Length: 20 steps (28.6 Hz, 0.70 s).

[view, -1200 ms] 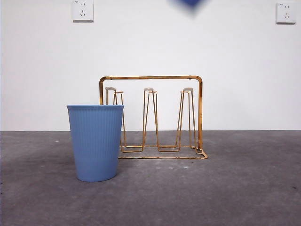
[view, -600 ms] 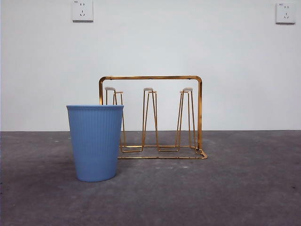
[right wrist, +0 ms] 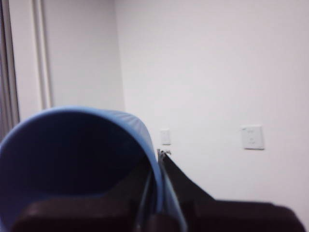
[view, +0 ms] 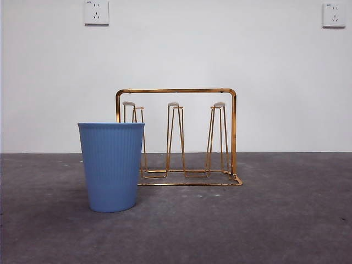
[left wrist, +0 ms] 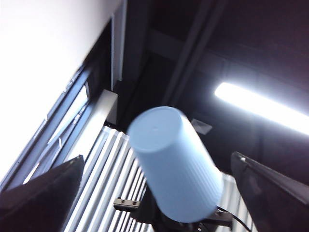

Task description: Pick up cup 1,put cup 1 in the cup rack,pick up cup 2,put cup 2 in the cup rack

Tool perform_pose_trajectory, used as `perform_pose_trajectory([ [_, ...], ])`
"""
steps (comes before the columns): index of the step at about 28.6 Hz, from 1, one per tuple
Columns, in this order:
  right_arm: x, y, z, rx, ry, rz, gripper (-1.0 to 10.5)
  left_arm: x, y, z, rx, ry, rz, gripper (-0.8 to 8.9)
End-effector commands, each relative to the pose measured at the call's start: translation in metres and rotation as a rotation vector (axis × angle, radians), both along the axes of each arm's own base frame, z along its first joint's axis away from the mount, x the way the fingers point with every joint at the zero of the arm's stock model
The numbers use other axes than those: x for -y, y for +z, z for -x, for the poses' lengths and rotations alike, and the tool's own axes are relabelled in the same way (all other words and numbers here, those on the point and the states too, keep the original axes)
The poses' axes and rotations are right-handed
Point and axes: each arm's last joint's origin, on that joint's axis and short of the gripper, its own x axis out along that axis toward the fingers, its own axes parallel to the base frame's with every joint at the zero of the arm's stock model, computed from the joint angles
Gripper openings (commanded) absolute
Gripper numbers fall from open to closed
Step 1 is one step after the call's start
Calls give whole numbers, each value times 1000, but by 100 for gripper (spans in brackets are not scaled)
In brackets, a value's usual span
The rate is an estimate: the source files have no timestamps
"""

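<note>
The blue cup hides the rack's left corner and peg bottoms. In the right wrist view, another blurred cup is cut off by the edge.

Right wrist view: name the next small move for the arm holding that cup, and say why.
Probably bring the right gripper, shut on the rim of the held cup, base first toward the left gripper, to hand the cup over. All pegs are bare, the held cup is out of the front view, and the second cup stands before the rack's left end. The left gripper waits open.
</note>
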Motion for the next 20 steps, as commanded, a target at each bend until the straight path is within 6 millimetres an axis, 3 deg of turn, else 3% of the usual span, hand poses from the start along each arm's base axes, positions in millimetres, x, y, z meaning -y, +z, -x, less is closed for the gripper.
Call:
perform_pose_trajectory([
  [1,-7,-3,-7,-31,47,2,-12,4,-2,-2,-15,6,32,655],
  [13,-56,-18,-41,-88,131,64,-12,10,-7,-7,-16,25,84,653],
  [17,-62,-20,-43,-77,117,80,-12,8,-5,-6,0,29,114,523],
  [20,-62,-19,-43,-70,112,77,-12,7,-5,-5,9,30,126,497],
])
